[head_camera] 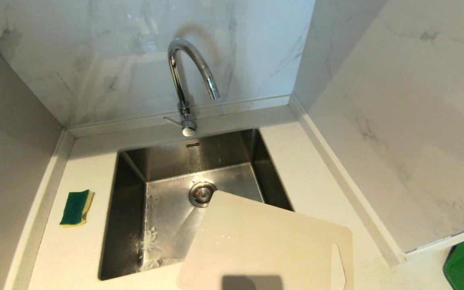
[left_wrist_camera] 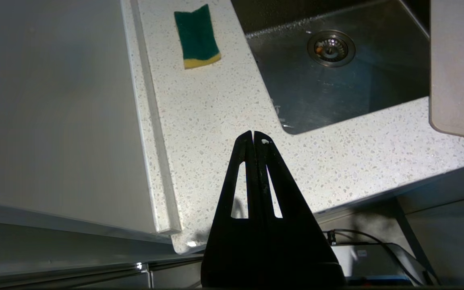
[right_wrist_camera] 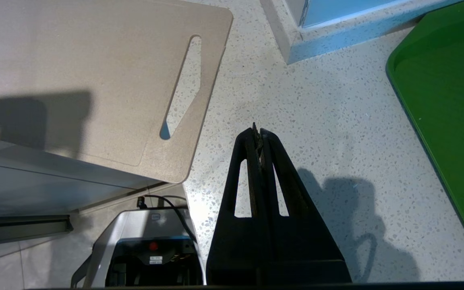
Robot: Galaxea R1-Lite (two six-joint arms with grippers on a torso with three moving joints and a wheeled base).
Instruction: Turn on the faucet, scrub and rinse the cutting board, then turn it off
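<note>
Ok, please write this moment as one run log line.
faucet: no water running | cutting board: over sink corner | left gripper: shut, empty | right gripper: shut, empty

Chrome gooseneck faucet [head_camera: 187,80] behind the sink, dry, beige cutting board [head_camera: 264,245] – flat, overhanging the sink's near-right corner

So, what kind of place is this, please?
Most likely a kitchen corner: a steel sink set in a speckled countertop, a chrome faucet, and a sponge and cutting board beside it.
</note>
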